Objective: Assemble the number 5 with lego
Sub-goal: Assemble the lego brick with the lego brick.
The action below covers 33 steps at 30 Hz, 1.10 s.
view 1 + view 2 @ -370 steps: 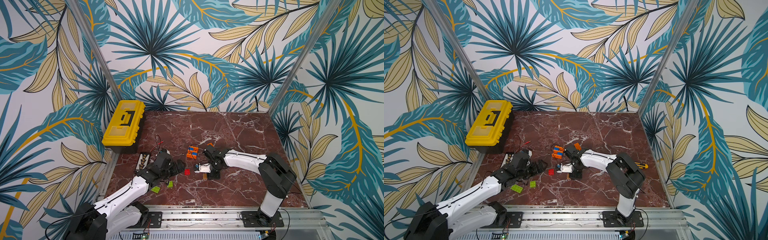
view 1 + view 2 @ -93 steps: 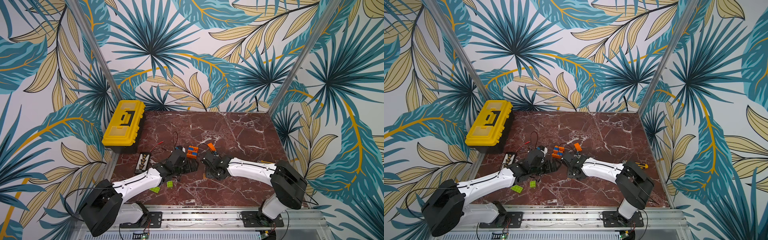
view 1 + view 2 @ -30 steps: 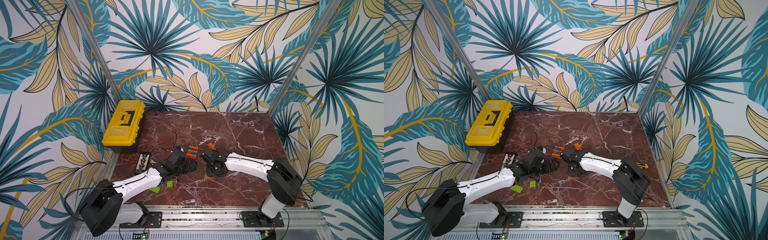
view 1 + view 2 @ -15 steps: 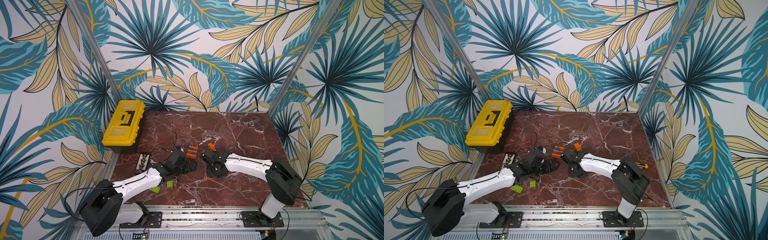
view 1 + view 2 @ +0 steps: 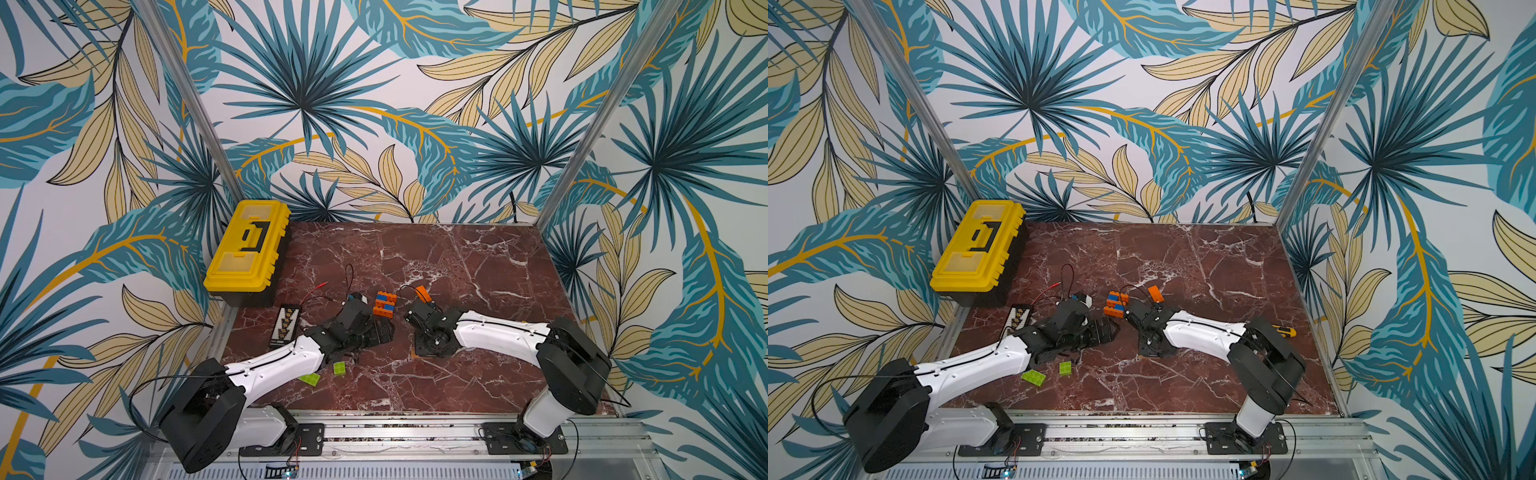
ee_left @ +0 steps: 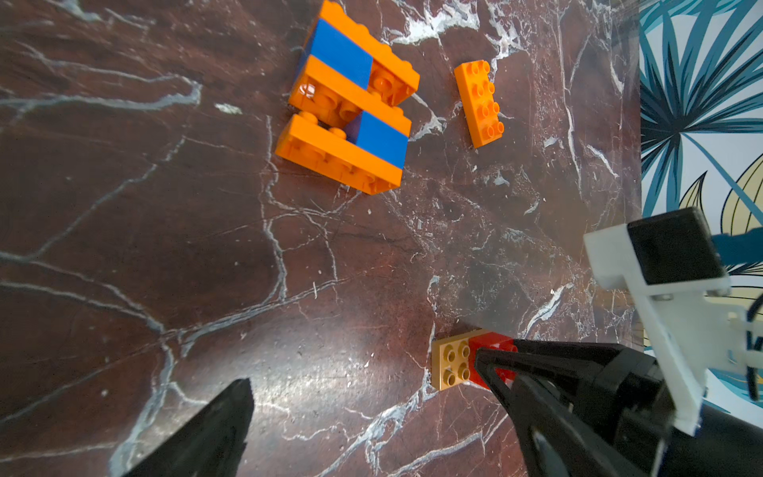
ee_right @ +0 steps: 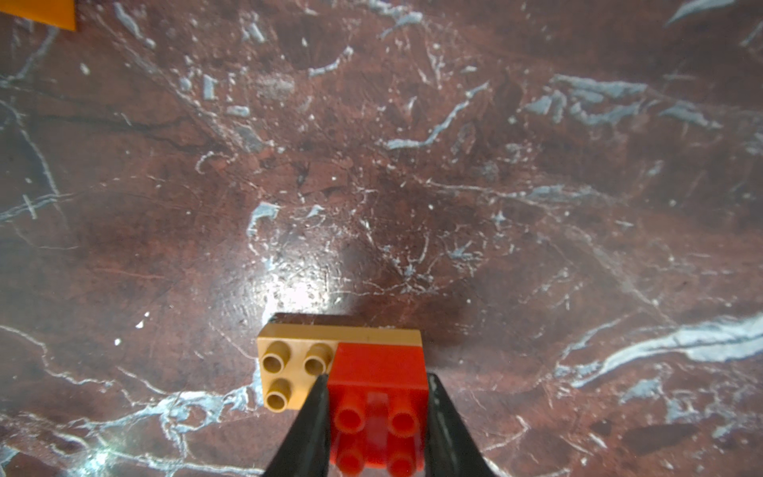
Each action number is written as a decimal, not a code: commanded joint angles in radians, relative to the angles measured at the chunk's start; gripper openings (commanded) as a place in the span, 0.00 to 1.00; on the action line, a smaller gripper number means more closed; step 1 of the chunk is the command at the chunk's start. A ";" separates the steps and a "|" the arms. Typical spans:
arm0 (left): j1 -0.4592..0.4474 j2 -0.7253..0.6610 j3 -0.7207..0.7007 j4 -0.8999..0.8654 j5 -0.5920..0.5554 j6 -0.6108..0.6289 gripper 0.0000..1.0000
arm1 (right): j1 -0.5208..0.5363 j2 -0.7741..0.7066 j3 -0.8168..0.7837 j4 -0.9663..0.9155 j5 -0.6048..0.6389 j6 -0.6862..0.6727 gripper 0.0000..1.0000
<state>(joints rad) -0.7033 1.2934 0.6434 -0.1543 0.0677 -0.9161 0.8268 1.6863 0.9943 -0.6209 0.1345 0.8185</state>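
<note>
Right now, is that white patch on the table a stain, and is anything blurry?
Not a stain: in the right wrist view it is light glare on the table, just beyond the tan brick; the red brick in the right gripper looks slightly soft. The left wrist view shows a similar sheen. Both top views are evenly lit.

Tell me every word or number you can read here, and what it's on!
No text here can be read.
The black strip beside the yellow toolbox: yellow marks, too small to read.
Toolbox lid: no label shows.
Studs of the red brick, tan brick and orange brick: no lettering can be made out.
</note>
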 commanded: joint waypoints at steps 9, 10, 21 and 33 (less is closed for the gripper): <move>0.004 -0.011 0.033 -0.015 -0.008 0.004 1.00 | -0.074 0.035 -0.045 0.015 -0.004 -0.052 0.08; 0.004 -0.011 0.033 -0.011 -0.009 0.002 1.00 | -0.077 0.033 -0.042 0.028 -0.006 -0.057 0.09; 0.004 -0.007 0.042 -0.016 -0.008 0.008 1.00 | -0.077 0.108 0.002 -0.022 -0.027 -0.089 0.28; 0.005 -0.014 0.067 -0.041 -0.013 0.031 1.00 | -0.080 0.017 0.098 -0.073 -0.004 -0.115 0.53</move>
<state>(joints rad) -0.7033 1.2934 0.6697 -0.1753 0.0666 -0.9047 0.7509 1.7054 1.0653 -0.6567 0.1085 0.7174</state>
